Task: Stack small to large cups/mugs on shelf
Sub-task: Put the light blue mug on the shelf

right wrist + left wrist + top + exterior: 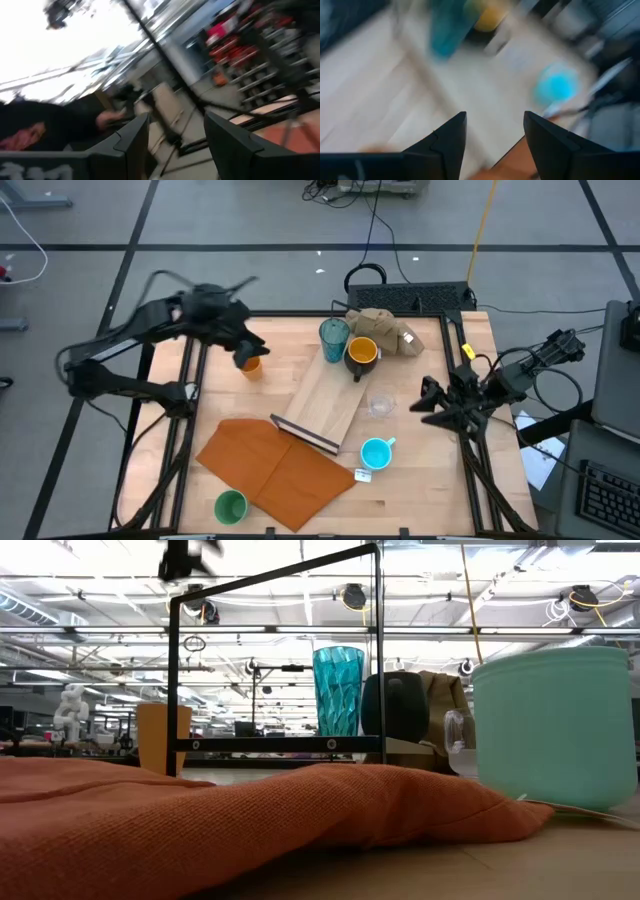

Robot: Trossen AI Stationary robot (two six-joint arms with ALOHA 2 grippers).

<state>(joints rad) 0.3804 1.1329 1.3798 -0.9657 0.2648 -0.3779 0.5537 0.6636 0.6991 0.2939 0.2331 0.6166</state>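
Observation:
The pale wooden shelf board (322, 405) is held a little above the table in an upright black metal frame, dark strip at its near end. On its far end stand the teal tumbler (334, 338) and the dark yellow-lined mug (361, 352). The clear glass (380, 405) and the light blue mug (376, 452) stand on the table to its right. The green cup (230, 506) stands near the front edge. The orange cup (251, 367) stands upright at far left, with my open left gripper (244, 352) raised above it; the low view shows this gripper (190, 555) well clear of the cup (162, 738). My right gripper (425, 402) is open at the table's right edge.
An orange-brown cloth (275, 465) lies spread at front left, its edge under the board's near end. A tan cloth lump (385, 328) sits behind the mug at the far edge. A black frame (465, 380) borders the table. Bare wood shows between the orange cup and the board.

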